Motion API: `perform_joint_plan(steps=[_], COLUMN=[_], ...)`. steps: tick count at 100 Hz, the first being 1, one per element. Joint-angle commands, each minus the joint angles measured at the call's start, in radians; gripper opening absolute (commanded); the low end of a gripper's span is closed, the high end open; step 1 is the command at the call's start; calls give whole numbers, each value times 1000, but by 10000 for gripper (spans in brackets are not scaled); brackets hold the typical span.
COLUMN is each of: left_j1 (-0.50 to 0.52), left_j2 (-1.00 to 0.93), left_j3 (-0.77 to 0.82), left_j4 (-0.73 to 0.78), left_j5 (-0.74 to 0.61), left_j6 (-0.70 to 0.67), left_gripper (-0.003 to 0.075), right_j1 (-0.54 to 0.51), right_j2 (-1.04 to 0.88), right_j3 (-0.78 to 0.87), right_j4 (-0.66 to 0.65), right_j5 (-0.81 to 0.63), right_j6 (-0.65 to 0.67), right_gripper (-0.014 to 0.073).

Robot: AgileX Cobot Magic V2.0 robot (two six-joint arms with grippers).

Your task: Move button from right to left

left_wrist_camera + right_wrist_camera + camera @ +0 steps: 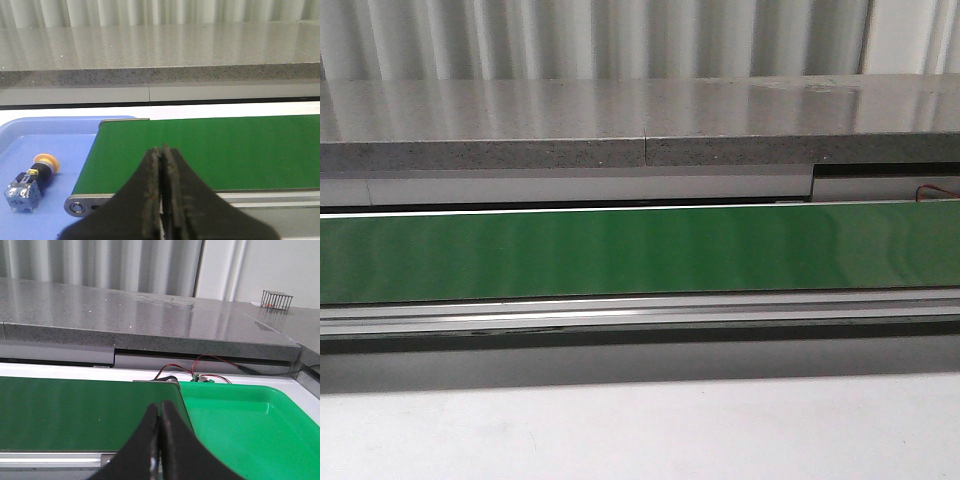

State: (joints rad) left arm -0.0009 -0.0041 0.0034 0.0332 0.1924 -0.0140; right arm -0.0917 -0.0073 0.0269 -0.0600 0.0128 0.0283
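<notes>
The button [31,178] lies on its side in the blue tray [55,135] at the left end of the green conveyor belt [210,150]; its yellow head points away from me, and its clear-and-blue block is nearer. My left gripper [161,150] is shut and empty, held over the belt's near edge, to the right of the button. My right gripper [159,407] is shut and empty over the belt's right end [75,410], beside the green tray [240,425]. Neither gripper shows in the front view, and the button is out of view there.
The belt [640,250] runs across the front view between a grey stone ledge [640,120] and an aluminium rail [640,310]. Red and black wires [200,367] lie behind the green tray. A small wire cage [276,299] stands on the far ledge.
</notes>
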Motion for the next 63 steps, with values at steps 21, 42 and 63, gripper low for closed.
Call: perform_joint_plan(steps=[21,42,63], left_j1=[-6,-6,-6], left_j2=[-32,-32,-32], left_j3=[39,39,39], left_j4=[-9,-9,-9], left_j5=[-83,-83,-83], left_j6=[-11,-11,-11], left_gripper=[-20,-20,-20], right_j1=[-11,-11,-11], right_j2=[-23,-23,-23], right_j3=[-19,-19,-19], right_j4=[-13,-13,-13], right_j5=[-69,-69,-69], right_j6=[8,8,8], right_gripper=[-66,-66,-66])
